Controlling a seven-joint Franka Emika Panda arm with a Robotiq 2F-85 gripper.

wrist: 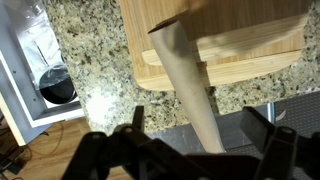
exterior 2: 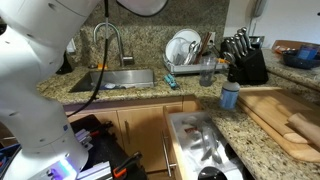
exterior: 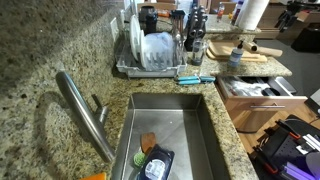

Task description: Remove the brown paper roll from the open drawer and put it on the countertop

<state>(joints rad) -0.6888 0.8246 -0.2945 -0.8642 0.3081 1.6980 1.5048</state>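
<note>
My two dark fingers [wrist: 136,125] stand wide apart at the bottom of the wrist view. My gripper [wrist: 197,118] is spread open and closed on nothing. The slim tan-brown cardboard paper roll [wrist: 185,75] runs up through the gap between them, and I cannot see either finger touching it. Its near end is hidden behind my own dark frame.

The roll slants away from me and crosses the near edge of the pale wooden cutting board [wrist: 250,30], just beside that board's rounded corner. Its far end sits over the board close to the corner, and its shadow falls across the wood beside it. I cannot tell whether it rests flat on the board or is propped at an angle.

The speckled beige-and-brown granite countertop [wrist: 90,60] spreads around that corner and along the board's near edge.

Past the countertop's edge, at the left side of my view, the light-brown wooden drawer [wrist: 14,88] is pulled open. Its pale interior holds a dark round object [wrist: 56,86] and a clear plastic bag [wrist: 40,45]. The roll is well apart from the drawer.

In an exterior view the drawer [exterior: 270,108] juts out below the countertop's edge, beside the steel sink [exterior: 205,125].
</note>
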